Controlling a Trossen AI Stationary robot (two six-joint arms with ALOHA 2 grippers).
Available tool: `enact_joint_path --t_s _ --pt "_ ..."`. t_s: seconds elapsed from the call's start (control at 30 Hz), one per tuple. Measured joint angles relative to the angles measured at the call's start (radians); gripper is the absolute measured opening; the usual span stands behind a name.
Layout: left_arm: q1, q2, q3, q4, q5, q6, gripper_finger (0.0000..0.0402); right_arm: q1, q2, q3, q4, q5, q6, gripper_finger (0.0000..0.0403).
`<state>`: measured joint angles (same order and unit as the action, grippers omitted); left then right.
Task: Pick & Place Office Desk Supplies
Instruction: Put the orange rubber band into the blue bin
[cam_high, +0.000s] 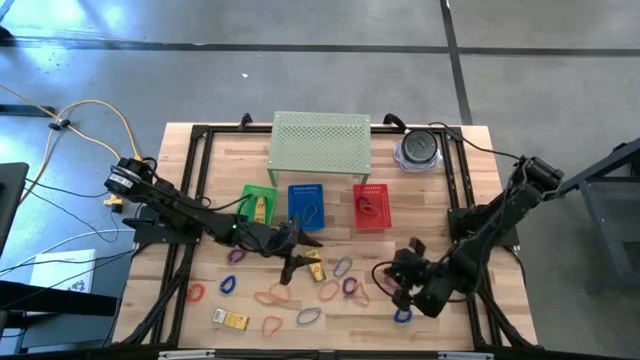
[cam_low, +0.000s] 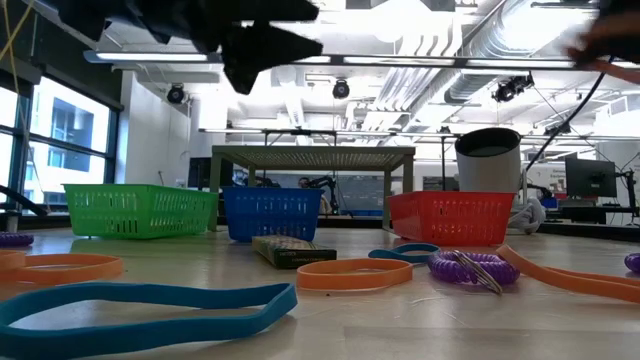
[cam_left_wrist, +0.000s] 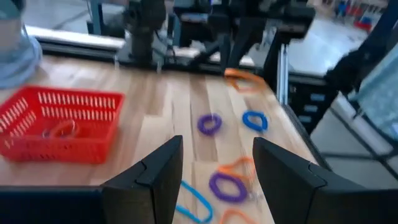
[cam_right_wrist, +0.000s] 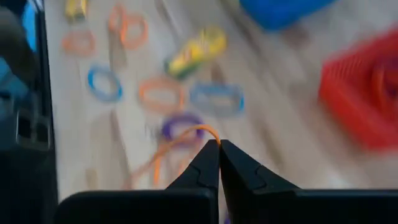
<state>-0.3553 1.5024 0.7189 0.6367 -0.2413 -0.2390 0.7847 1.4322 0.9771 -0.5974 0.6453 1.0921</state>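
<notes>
Rubber-band loops in red, blue, purple and orange (cam_high: 272, 296) lie scattered over the near half of the wooden table. Yellow packets lie among them (cam_high: 313, 268) and near the front edge (cam_high: 232, 318). My left gripper (cam_high: 297, 252) (cam_left_wrist: 217, 168) is open and hovers above the bands at the table's middle, touching nothing. My right gripper (cam_high: 397, 278) (cam_right_wrist: 219, 149) is right of the pile, shut on an orange rubber band (cam_right_wrist: 186, 132). The left wrist view shows that band (cam_left_wrist: 245, 79) under the far gripper. My right gripper pinches the orange rubber band at one spot of its loop (cam_right_wrist: 211, 134) between its two shut fingertips. The rest of the loop (cam_right_wrist: 158, 163) curves away and hangs slack below the fingers. I cannot tell whether its low end still lies on the table.
Green (cam_high: 258, 203), blue (cam_high: 307, 205) and red (cam_high: 372, 207) baskets stand in a row at mid-table, each holding an item or two. Behind them are the pale green perforated shelf (cam_high: 320, 145) and a round grey-and-clear object (cam_high: 418, 150). A black frame runs along the table's sides.
</notes>
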Motion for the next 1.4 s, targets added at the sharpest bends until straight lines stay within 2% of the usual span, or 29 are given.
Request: enact_joint_path --t_s 0.17,0.37,0.5,0.7,0.97,1.27,1.4 --pt "0.0 0.031 0.001 0.1 0.001 -0.027 0.0189 -0.065 0.03 0.0 0.135 0.08 -0.163 0.0002" --pt "0.023 0.112 0.001 0.212 0.002 -0.064 0.0189 -0.143 0.098 0.0 0.315 0.105 -0.4 0.0002" --pt "0.043 0.146 0.001 0.241 0.002 -0.076 0.0189 -0.186 0.144 0.002 0.473 0.164 -0.607 0.0002" --pt "0.054 0.146 0.001 0.247 0.001 -0.07 0.0189 -0.202 0.175 -0.002 0.578 0.261 -0.814 0.0002" --pt "0.054 0.146 0.001 0.246 0.038 -0.002 0.0189 -0.206 0.174 0.0 0.669 0.32 -0.95 0.0002" --pt "0.054 0.146 0.001 0.246 0.048 0.157 0.0189 -0.228 0.182 0.0 0.704 0.278 -1.014 0.0002" --pt "0.057 0.146 0.001 0.255 0.047 0.142 0.0189 -0.241 0.196 0.0 0.743 0.271 -1.07 0.0002"
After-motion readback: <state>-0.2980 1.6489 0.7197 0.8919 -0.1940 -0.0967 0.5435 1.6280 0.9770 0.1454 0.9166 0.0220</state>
